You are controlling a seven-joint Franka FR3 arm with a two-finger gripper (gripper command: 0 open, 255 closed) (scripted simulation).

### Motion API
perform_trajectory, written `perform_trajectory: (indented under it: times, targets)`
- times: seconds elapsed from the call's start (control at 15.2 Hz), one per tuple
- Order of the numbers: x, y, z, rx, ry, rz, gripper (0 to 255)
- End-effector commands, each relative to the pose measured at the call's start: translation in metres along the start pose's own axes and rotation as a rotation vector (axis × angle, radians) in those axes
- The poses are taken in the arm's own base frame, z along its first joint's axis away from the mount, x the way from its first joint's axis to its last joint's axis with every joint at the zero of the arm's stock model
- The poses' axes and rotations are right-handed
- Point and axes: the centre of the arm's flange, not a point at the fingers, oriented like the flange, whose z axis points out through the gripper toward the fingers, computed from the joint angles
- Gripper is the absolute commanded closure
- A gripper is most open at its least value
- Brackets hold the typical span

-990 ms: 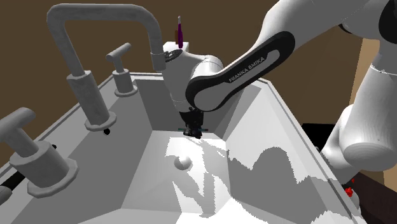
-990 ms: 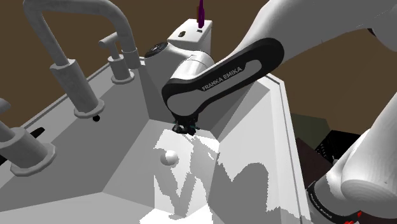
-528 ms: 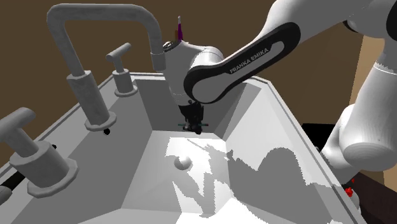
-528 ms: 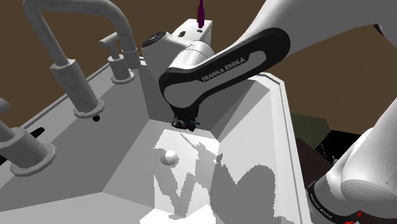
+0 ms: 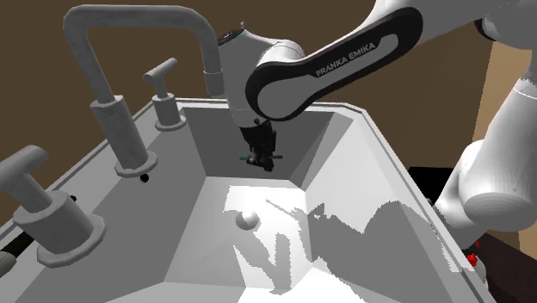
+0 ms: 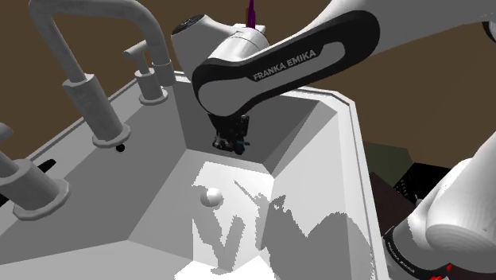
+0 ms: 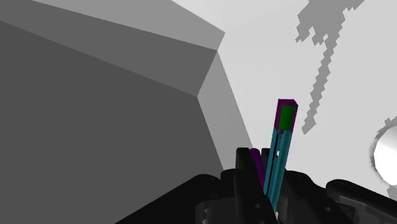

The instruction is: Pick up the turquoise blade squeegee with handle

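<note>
Clasping turquoise squeegee (image 7: pixel 278 159), claw (image 5: pixel 261 158) above sink basin (image 5: pixel 353 168)

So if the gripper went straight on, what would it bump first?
Probably the sink floor near the corner; the squeegee clasped in the gripper sticks out ahead, so it would touch first.

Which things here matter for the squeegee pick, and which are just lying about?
Job: turquoise squeegee, clasped in the gripper.
Just lying about: sink, faucet, tap handles, drain, purple object behind the arm.
</note>
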Motion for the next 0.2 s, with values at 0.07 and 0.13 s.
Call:
perform_trajectory:
  times: [0.07, 0.13]
  targets:
    - [-0.0013, 0.0027, -0.0105, 0.0, 0.0, 0.0, 255]
    - [-0.0013, 0.0027, -0.0105, 0.0, 0.0, 0.0, 255]
